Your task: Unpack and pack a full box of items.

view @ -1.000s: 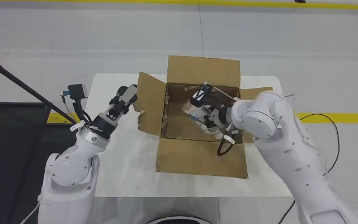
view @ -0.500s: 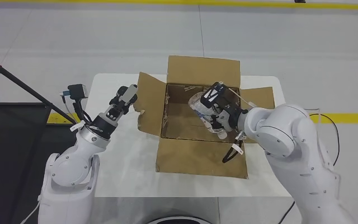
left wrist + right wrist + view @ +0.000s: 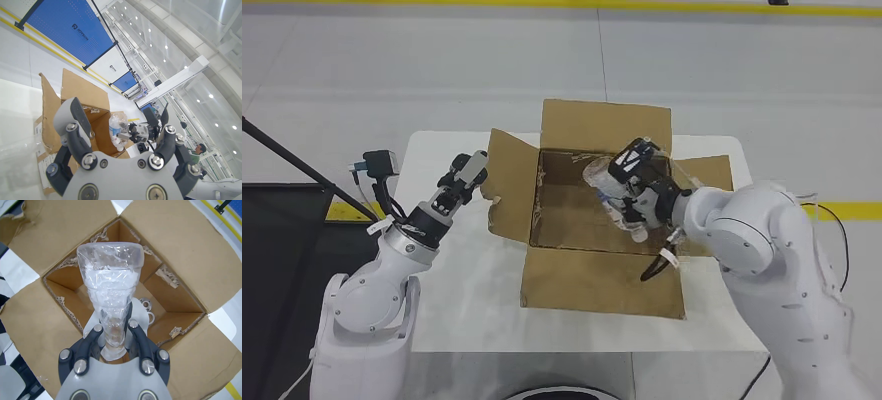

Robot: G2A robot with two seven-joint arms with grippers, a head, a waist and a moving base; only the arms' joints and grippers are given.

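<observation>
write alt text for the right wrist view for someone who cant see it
The right gripper is shut on the narrow end of a clear plastic-wrapped bundle, held over the opening of a brown cardboard box. The flaps of the box are spread outward, with torn, ragged edges.

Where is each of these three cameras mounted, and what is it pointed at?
Top: overhead, facing down at the table; left arm, right arm, open box.
Left wrist: behind the open left hand, facing the box.
Right wrist: behind the right hand, looking into the box.
Shared: all show the wrapped bundle that hand grips.
</observation>
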